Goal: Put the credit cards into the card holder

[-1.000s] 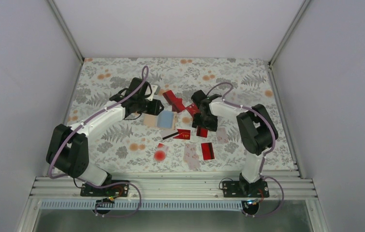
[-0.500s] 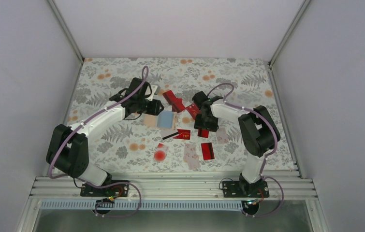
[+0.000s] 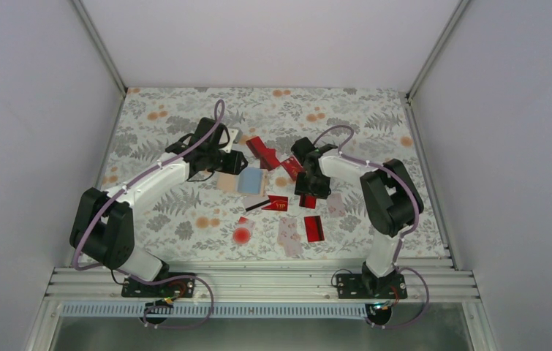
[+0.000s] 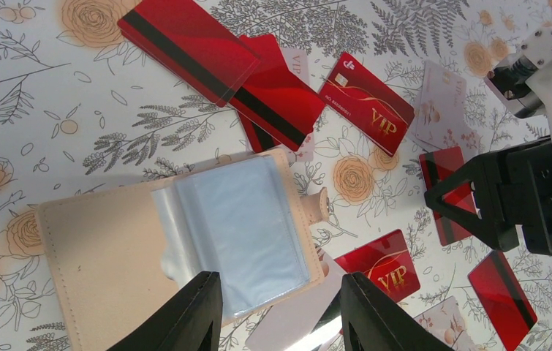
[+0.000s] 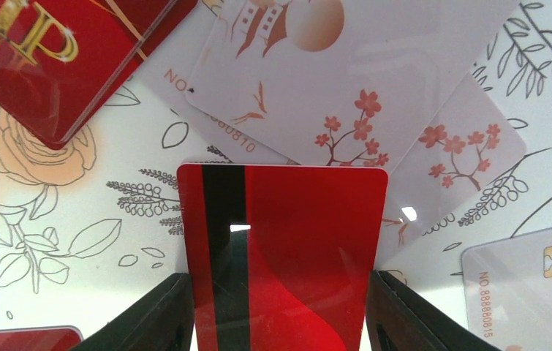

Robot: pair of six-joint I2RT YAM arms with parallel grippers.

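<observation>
Jaws of the right gripper stand about half open on both sides of a red card with a black stripe, across its short width. The card's long axis points straight away from the wrist. Whether they press its edges, I cannot tell. The card holder lies open near the middle of the tabletop, toward the left edge from this card. The left gripper hovers over it, jaws partly open and empty.
</observation>
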